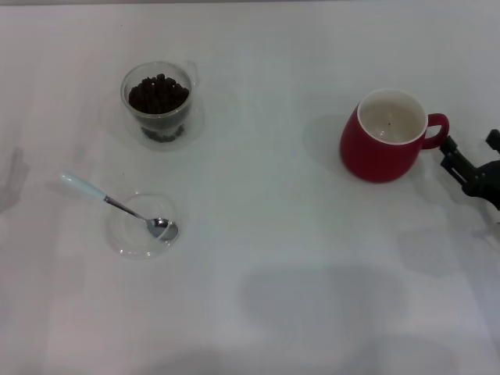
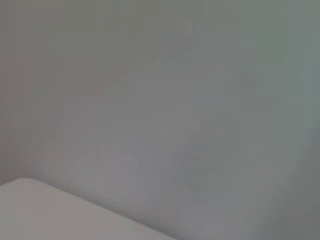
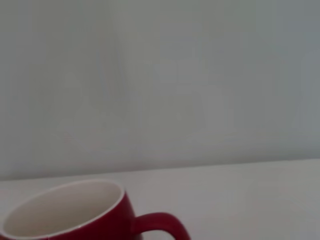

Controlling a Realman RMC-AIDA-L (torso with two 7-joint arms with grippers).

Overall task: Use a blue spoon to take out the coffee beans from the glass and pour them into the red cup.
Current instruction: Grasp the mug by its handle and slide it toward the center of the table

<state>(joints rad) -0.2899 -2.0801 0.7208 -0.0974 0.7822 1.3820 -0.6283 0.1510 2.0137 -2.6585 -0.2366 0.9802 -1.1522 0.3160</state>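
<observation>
The glass (image 1: 158,101), heaped with dark coffee beans (image 1: 158,94), stands at the far left of the white table. Nearer me on the left lies the blue spoon (image 1: 117,205), its silver bowl resting in a flat clear dish (image 1: 129,238) and its pale handle pointing out to the far left. The red cup (image 1: 384,137) sits upright at the right with its handle turned rightward; it also fills the lower part of the right wrist view (image 3: 75,215). My right gripper (image 1: 470,143) is open just right of that handle, holding nothing. The left gripper is out of view.
The white table (image 1: 273,258) stretches wide between the glass and the red cup. The left wrist view shows only a grey wall and a corner of the table (image 2: 45,215).
</observation>
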